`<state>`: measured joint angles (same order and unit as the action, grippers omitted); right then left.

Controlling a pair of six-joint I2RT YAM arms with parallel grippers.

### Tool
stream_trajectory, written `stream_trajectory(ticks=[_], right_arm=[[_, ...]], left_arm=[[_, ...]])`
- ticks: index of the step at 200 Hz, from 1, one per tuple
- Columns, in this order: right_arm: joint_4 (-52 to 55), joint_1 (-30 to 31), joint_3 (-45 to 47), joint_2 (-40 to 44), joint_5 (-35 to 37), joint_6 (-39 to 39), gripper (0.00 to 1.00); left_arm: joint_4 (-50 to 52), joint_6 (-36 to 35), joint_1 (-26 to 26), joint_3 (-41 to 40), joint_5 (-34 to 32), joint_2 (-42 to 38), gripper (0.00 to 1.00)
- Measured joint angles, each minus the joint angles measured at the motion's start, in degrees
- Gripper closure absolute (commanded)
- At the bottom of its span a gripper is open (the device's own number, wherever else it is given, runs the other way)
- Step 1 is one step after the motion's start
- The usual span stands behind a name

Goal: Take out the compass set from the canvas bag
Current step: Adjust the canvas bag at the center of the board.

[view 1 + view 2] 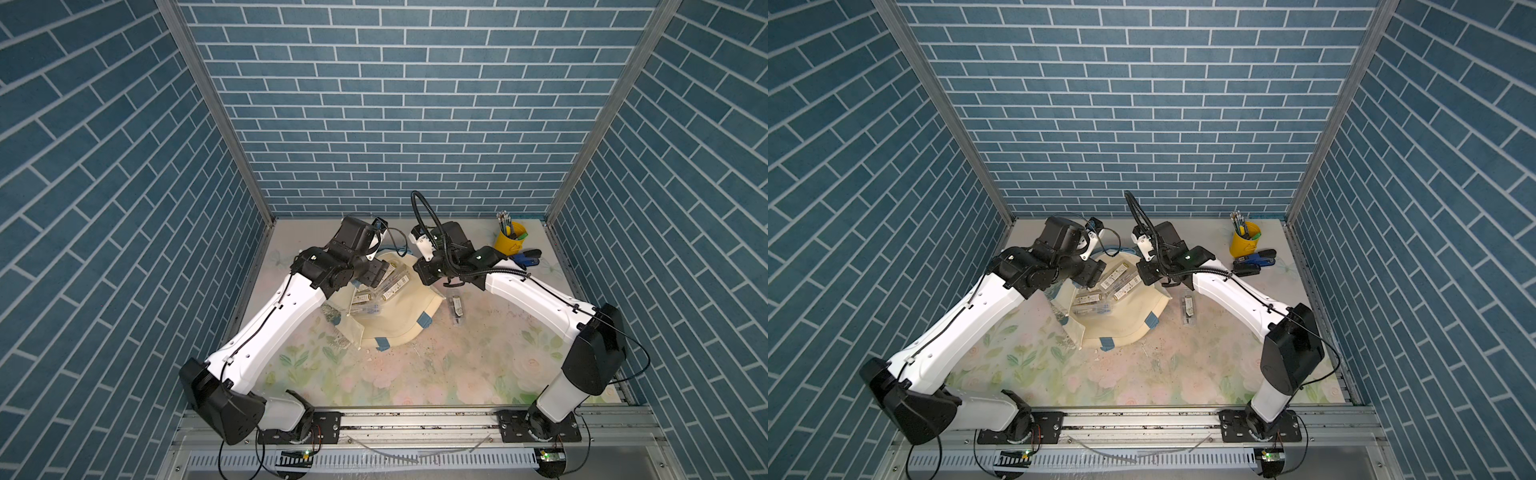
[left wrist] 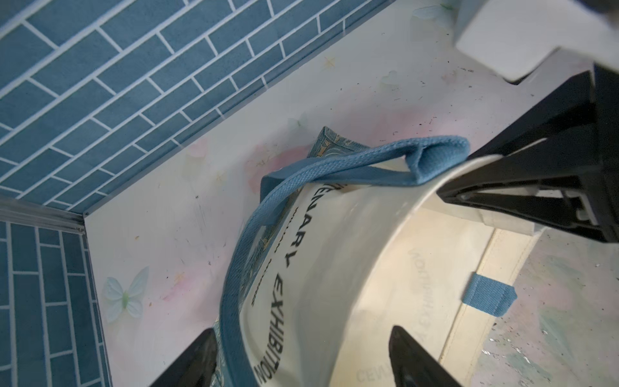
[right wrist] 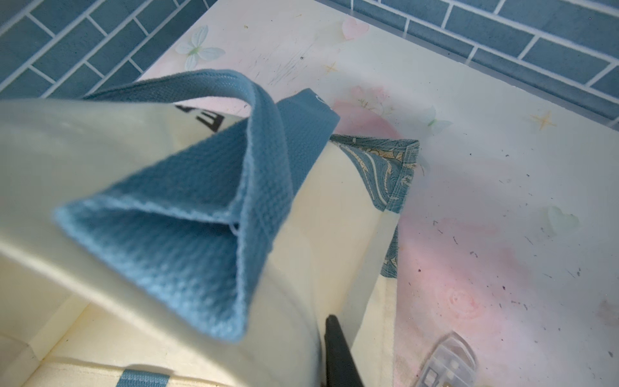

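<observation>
The white-and-black left arm [image 1: 266,328] and right arm [image 1: 536,303] both lean forward and inward, elbows bent. Their wrists sit close together over the far part of the worktop [image 1: 415,374]. The left gripper [image 2: 306,362] has its jaws spread wide. The right gripper [image 2: 455,177] has its jaws clamped on the cream canvas bag [image 2: 335,268] at its rim.

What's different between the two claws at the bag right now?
The left gripper is open, the right gripper shut. The left one's fingers straddle the bag's lettered wall; the right one pinches the rim by the blue handle. Both are black and at the bag's mouth.
</observation>
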<state>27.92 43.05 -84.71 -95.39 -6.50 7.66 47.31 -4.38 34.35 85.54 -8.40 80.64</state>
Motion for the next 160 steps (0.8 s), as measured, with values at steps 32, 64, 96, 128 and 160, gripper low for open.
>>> stream_trajectory(ticks=[32,64,96,128,160], right_arm=[[0.0,-0.2,-0.1,-0.1,-0.6,0.0,0.95],[-0.1,-0.6,-0.1,-0.3,-1.4,0.0,0.94],[-0.5,-0.9,-0.3,-0.4,-2.4,0.0,0.94],[-0.3,-1.4,-1.5,-0.9,-3.3,0.0,0.83],[0.7,-2.1,-1.4,0.8,-3.2,1.5,0.53]], left_arm=[[-1.4,0.3,0.5,0.0,-4.4,3.2,0.46],[-2.1,0.7,0.5,0.7,-7.5,3.5,0.71],[-2.4,1.2,0.7,0.9,-7.0,3.5,0.92],[-2.2,2.0,0.8,0.9,-6.7,3.5,1.00],[-1.6,2.5,0.8,0.9,-6.6,3.5,1.00]])
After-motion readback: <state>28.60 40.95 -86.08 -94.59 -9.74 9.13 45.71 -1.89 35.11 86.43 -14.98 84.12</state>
